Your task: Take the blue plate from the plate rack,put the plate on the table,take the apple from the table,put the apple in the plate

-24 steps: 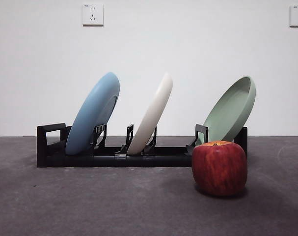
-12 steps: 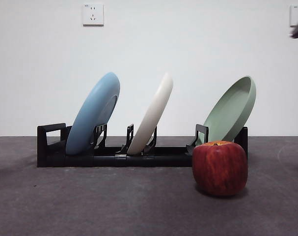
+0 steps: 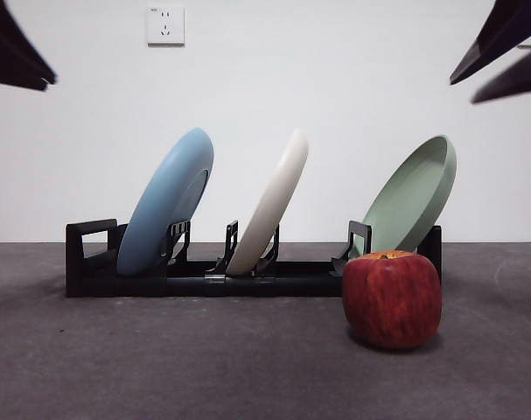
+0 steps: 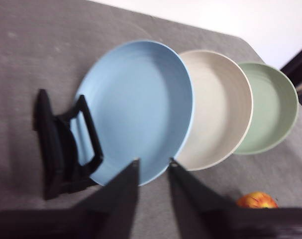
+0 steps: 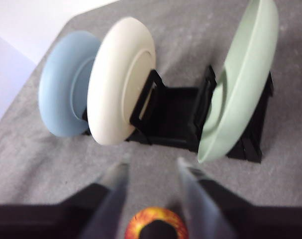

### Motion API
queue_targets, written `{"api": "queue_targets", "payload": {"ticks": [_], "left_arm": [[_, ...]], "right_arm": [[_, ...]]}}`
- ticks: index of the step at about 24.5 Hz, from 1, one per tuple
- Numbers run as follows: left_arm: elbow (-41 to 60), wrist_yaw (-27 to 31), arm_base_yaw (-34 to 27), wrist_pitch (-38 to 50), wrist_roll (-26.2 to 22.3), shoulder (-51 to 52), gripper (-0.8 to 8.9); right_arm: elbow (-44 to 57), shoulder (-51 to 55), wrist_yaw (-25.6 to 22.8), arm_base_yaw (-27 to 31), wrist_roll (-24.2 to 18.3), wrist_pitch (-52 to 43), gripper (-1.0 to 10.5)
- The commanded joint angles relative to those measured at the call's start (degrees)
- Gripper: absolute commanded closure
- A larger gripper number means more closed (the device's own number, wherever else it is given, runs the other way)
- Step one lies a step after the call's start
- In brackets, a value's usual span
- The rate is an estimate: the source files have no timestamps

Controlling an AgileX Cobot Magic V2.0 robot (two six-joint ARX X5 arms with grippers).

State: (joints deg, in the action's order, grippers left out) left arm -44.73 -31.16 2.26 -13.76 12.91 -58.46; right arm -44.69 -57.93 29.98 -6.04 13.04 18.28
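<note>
The blue plate (image 3: 167, 201) (image 4: 138, 107) (image 5: 61, 99) leans in the left end of the plate rack (image 3: 90, 262) (image 4: 56, 149) (image 5: 175, 117). The apple (image 3: 392, 299) (image 4: 256, 200) (image 5: 155, 224) stands on the table (image 3: 204, 367) in front of the rack's right end. My left gripper (image 4: 153, 167) hangs open above and short of the blue plate, apart from it; it shows as a dark tip (image 3: 20, 57) at the top left. My right gripper (image 5: 153, 164) is open, high above the apple, with both jaws showing at the top right (image 3: 462, 92).
A cream-white plate (image 3: 269, 206) leans in the rack's middle and a pale green plate (image 3: 414, 197) at its right end, just behind the apple. Bare table lies in front of the rack on the left. A white wall stands behind.
Both arms have moved into the front view's top corners: the right one grew from a small tip, the left one is new. Plates and apple have not moved.
</note>
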Motion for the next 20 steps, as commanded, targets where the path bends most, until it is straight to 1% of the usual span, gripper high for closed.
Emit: {"api": "queue_targets", "payload": {"ticks": [1, 3, 7, 9, 11, 13, 17, 20], "left_arm": [[-0.74, -0.5, 1.9, 0.33, -0.52, -1.64, 4.58], [-0.77, -0.5, 3.37, 1.55, -0.28, -2.4, 4.58], [-1.36, -0.35, 6.75, 3.34, 1.73, -4.07, 4.58], [-3.26, 0.0, 8.37, 3.39, 2.12, -5.57, 4.58], [-6.23, 2.34, 9.7, 2.93, 2.1, -7.3, 4.58], [-10.45, 3.19, 10.69, 1.88, 1.77, -10.14, 4.58], [-21.64, 8.79, 13.29, -5.55, -3.06, -18.6, 4.59], [-29.35, 10.69, 14.82, -10.21, -5.11, -26.12, 4.59]], "right_arm": [[-0.39, -0.04, 0.11, -0.09, -0.63, 0.2, 6.5], [-0.39, -0.04, 0.11, -0.09, -0.63, 0.26, 6.4], [-0.39, -0.04, 0.11, -0.09, -0.66, 0.24, 6.3], [-0.39, -0.04, 0.11, -0.09, -0.66, 0.24, 6.3], [-0.39, -0.04, 0.11, -0.09, -0.66, 0.24, 6.3], [-0.39, -0.04, 0.13, -0.09, -0.63, 0.24, 6.3], [-0.39, -0.02, 0.13, -0.09, -0.66, 1.14, 6.3], [-0.39, -0.02, 0.13, -0.09, -0.68, 2.43, 6.3]]}}
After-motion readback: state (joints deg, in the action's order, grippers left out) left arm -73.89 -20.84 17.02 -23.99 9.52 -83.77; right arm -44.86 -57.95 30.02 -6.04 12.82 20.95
